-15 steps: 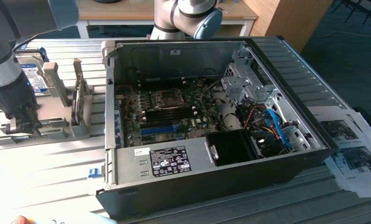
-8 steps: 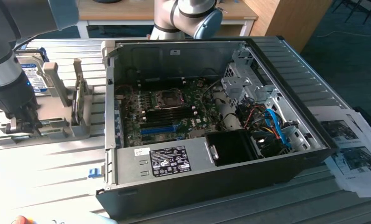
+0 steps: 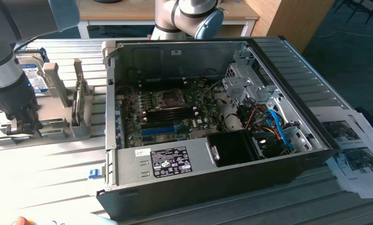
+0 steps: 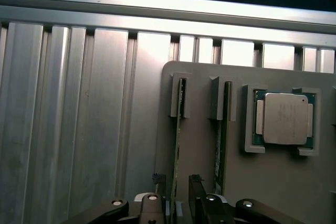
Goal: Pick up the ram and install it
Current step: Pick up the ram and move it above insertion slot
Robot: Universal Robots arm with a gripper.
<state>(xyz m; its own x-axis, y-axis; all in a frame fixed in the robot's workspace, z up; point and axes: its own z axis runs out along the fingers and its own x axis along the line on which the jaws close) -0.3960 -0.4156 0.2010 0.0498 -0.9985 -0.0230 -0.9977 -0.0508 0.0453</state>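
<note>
Straddling the long, narrow green ram stick (image 4: pixel 177 145) standing on edge in its grey slotted holder (image 4: pixel 202 145), the end effector (image 4: pixel 176 179) is slightly open.

A robot arm (image 3: pixel 173 11) made of smooth, rounded silver-grey tubes, with a pale blue round joint cap (image 3: pixel 209 23) on one joint. A wider grey segment (image 3: pixel 30 14) leads to a lighter silver wrist section (image 3: pixel 2 72), which ends in a dark, blocky gripper (image 3: pixel 22 123). In the wrist view, its black metal fingers (image 4: pixel 198 203) connect to angular black linkage bars fastened with round silver screws (image 4: pixel 152 198).
</note>
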